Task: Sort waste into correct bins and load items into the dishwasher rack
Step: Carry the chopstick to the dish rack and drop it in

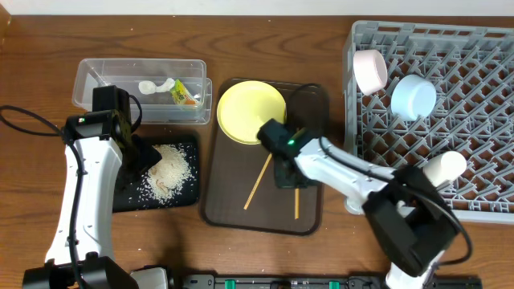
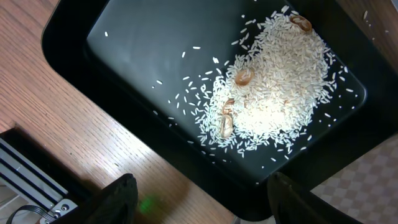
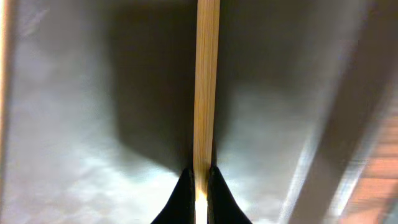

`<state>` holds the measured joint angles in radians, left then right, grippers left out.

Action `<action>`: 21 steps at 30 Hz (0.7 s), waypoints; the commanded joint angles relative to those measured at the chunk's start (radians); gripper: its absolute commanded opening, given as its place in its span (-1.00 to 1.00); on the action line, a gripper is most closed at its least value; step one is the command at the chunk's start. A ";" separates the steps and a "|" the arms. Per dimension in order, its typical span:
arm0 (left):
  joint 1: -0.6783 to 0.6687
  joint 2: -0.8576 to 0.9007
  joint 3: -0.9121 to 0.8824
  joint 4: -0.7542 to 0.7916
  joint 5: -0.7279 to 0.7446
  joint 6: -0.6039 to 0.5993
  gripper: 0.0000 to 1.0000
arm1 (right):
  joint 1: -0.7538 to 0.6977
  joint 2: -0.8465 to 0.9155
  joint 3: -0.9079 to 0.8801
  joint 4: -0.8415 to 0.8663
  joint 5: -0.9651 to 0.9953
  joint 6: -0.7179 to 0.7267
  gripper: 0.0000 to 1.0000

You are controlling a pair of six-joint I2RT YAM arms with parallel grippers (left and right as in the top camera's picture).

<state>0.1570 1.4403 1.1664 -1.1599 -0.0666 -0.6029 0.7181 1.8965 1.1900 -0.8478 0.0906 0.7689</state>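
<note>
Tabletop [image 1: 48, 64]: brown wood, dark serving tray [image 1: 233, 213] at centre, grey dishwasher rack [image 1: 482, 120] at right.
Held chopstick [image 3: 206, 81]: on the serving tray, long axis near-vertical from overhead, dead straight up the right wrist view.
Right gripper [image 3: 200, 186]: clenched on it, pinching from both sides.
Second chopstick [image 1: 259, 183]: at the left edge of the right wrist view; from overhead, diagonal, far end toward the yellow plate [image 1: 249, 108].
Left gripper [image 2: 204, 202]: released, spread wide, over the black tray [image 2: 124, 37] edge.
Rice [image 2: 280, 87]: heaped in that tray; brown bits visible from left wrist.
</note>
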 commanded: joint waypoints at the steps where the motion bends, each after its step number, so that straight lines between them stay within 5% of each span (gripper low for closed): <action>1: 0.005 -0.003 0.006 -0.006 -0.005 -0.008 0.40 | -0.066 -0.131 -0.005 -0.002 0.033 -0.062 -0.98; 11: 0.005 -0.003 0.006 -0.006 -0.005 -0.008 0.40 | -0.269 -0.465 -0.005 -0.098 0.034 -0.333 -0.98; 21: 0.005 -0.003 0.006 -0.006 -0.005 -0.008 0.40 | -0.441 -0.423 -0.009 -0.196 0.034 -0.438 -0.98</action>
<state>0.1570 1.4403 1.1664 -1.1603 -0.0662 -0.6029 0.3023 1.4429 1.1812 -1.0435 0.1135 0.3801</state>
